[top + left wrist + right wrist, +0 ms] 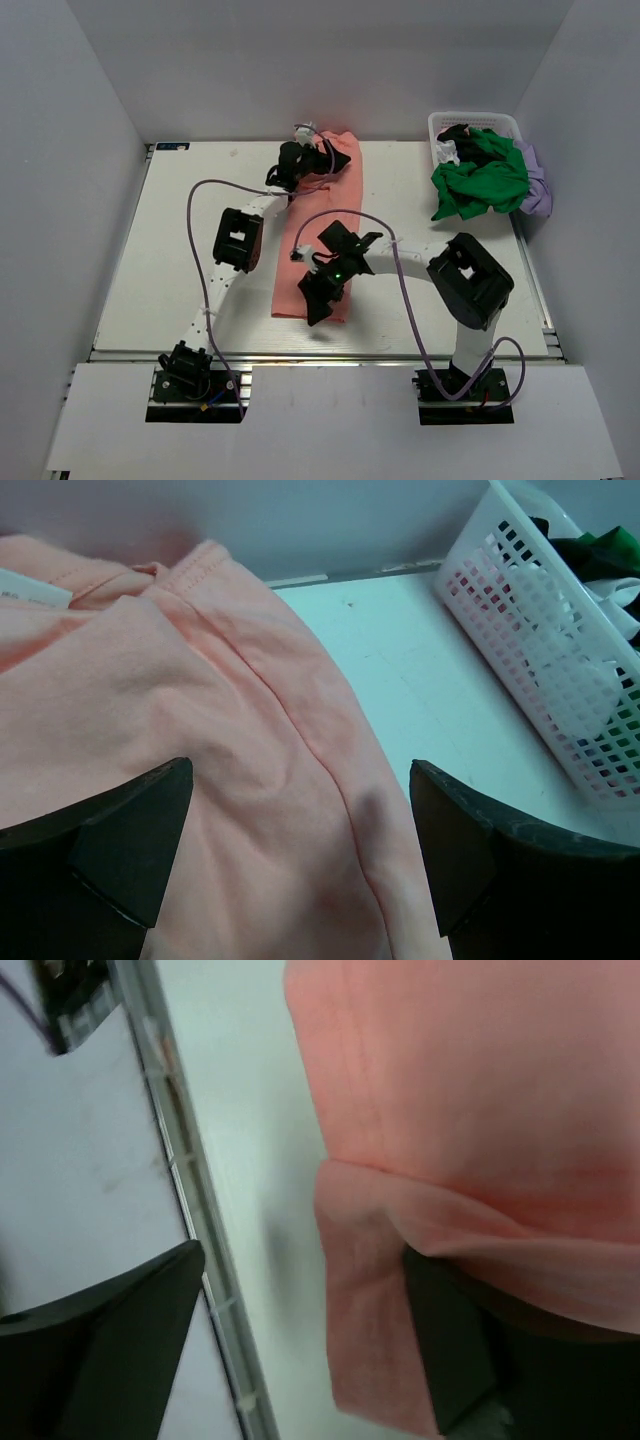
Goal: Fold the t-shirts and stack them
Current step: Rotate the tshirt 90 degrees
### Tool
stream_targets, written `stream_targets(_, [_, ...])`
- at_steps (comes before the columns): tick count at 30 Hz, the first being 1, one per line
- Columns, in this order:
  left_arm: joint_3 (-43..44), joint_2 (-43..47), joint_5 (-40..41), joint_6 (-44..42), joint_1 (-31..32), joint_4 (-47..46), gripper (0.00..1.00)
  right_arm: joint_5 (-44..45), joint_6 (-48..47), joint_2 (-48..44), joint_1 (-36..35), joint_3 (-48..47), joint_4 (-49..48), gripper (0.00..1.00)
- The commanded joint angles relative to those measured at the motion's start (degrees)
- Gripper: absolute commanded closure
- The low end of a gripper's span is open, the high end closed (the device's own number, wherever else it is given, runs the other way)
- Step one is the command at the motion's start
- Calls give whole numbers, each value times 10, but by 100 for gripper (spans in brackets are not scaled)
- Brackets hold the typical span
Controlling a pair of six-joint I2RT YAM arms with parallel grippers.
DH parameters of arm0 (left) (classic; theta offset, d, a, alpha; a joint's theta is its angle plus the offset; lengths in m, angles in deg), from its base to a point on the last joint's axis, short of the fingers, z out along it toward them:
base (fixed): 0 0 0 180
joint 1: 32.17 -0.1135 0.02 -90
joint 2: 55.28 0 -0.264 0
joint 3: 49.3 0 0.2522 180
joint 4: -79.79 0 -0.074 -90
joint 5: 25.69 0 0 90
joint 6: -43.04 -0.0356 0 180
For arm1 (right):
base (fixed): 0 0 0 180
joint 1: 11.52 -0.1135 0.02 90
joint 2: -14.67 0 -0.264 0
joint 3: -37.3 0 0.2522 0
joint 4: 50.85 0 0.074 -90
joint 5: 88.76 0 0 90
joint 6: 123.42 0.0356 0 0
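Left gripper (300, 855), jaws apart, overhangs salmon-pink t-shirt (200, 710); white label (30, 586) unreadable.

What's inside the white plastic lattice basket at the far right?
The basket holds a bright green t-shirt, lilac cloth and dark cloth; anything beneath them is covered.

The right gripper (300, 1310) is spread wide over the table (240, 1110). A fold of the salmon-pink t-shirt (480, 1090) drapes over one finger (450, 1360); the other sits by the edge rail (185, 1200).
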State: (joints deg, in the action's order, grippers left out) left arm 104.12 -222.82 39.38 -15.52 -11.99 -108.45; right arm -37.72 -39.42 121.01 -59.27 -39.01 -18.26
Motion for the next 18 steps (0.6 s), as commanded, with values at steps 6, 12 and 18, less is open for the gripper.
stream_targets(6, [-26,107,81,-79,-2,38,1,107,14,-82,-54,-17,8,10])
stream_targets(12, [-44,214,121,-115,-2,35,1,155,31,-172,-61,4,8,10])
stream_targets(18, [-98,367,95,-119,-22,150,1,240,56,-273,-57,52,-11,10])
